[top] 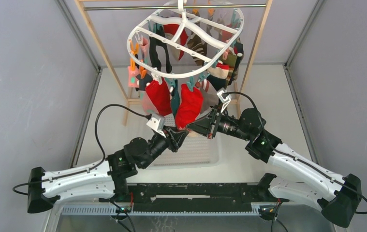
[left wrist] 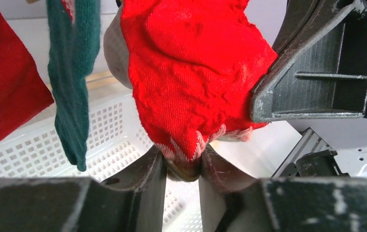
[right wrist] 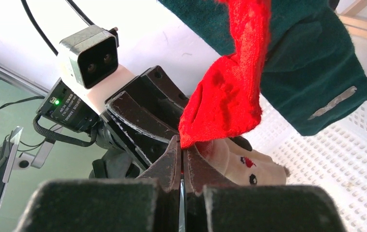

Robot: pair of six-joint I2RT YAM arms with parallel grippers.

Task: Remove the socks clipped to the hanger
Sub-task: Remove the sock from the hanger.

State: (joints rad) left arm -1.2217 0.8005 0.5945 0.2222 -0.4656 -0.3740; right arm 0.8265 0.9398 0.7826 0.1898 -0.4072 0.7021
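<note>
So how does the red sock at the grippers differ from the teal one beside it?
The red sock has its toe between the left gripper's fingers; the teal sock hangs free. The red sock looks broad and crumpled, the teal sock narrow and twisted. Both hang from the hanger over the white basket.

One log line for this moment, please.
left gripper: gripping red sock tip | right gripper: shut at sock edge | red sock: hanging from hanger

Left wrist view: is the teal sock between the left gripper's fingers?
No, the left gripper has the red sock between its fingers; the teal sock hangs free beside it.
</note>
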